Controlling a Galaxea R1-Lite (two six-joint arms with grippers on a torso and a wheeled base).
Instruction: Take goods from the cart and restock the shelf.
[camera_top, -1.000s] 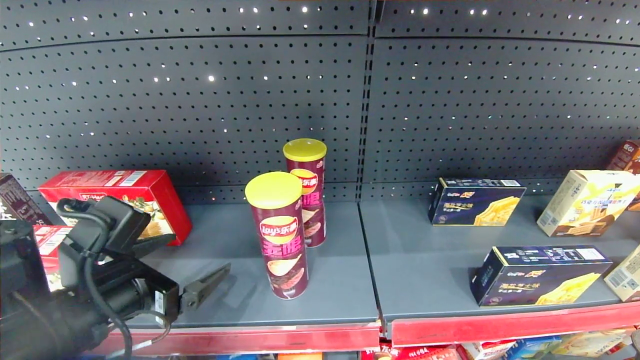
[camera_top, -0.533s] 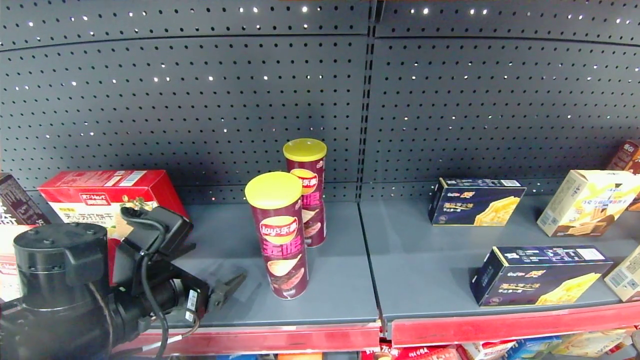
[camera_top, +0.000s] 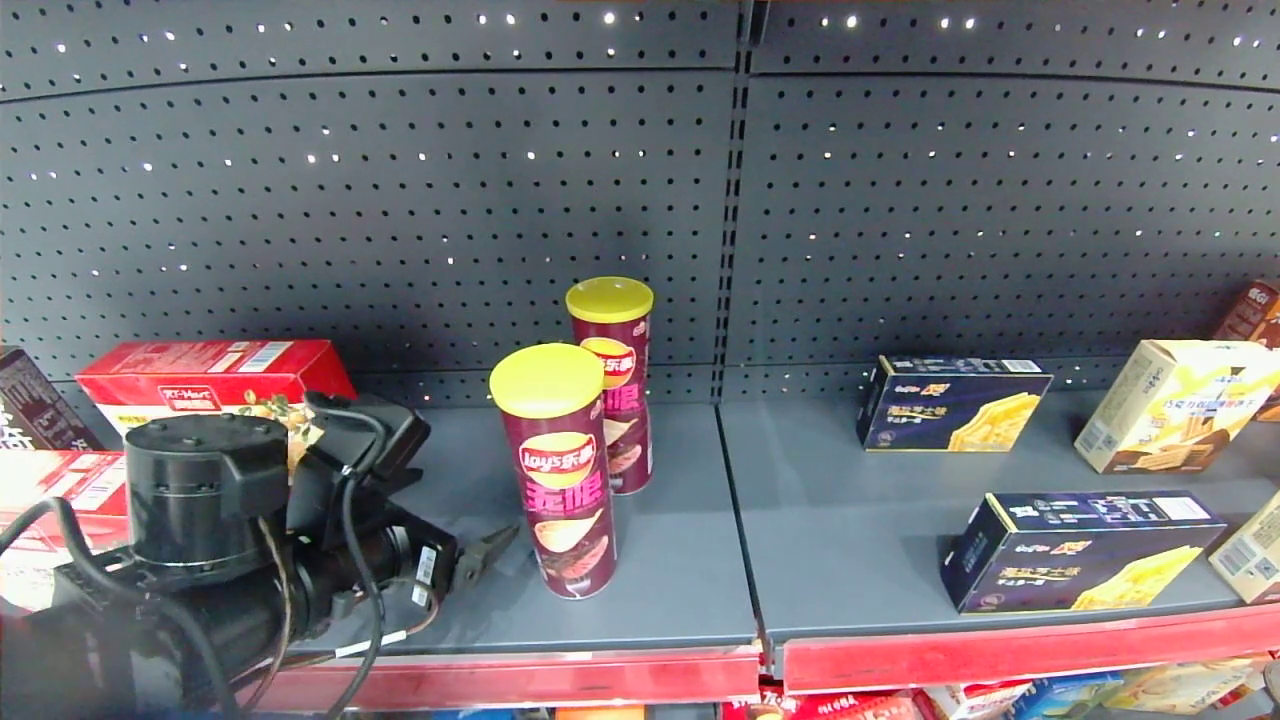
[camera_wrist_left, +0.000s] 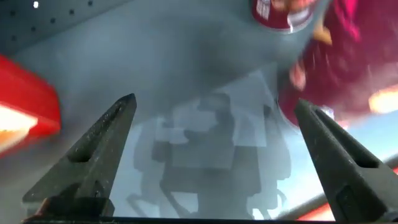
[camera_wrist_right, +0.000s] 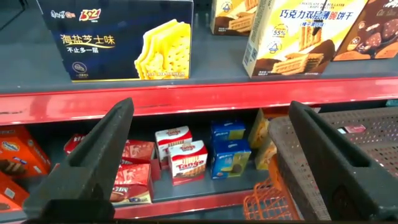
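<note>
Shelf (camera_top: 680, 600) (grey, pegboard (camera_top: 400, 200) behind) holds chip cans (camera_top: 560, 470); left gripper (camera_wrist_left: 214, 99) and right gripper (camera_wrist_right: 211, 102) gape, seemingly empty.

Front chip can (camera_top: 560, 470): maroon tube with yellow lid, upright, label facing out, near the red front lip (camera_top: 500, 680) of the shelf (camera_top: 660, 560). Rear chip can (camera_top: 615, 385): same maroon body and yellow lid, upright, just behind the front chip can and slightly to its right, lower part hidden by it; touching or apart, impossible to tell. Shelf: flat grey metal boards under the front chip can, seam between two boards just right of it, dark pegboard back wall (camera_top: 400, 220) behind it.
</note>
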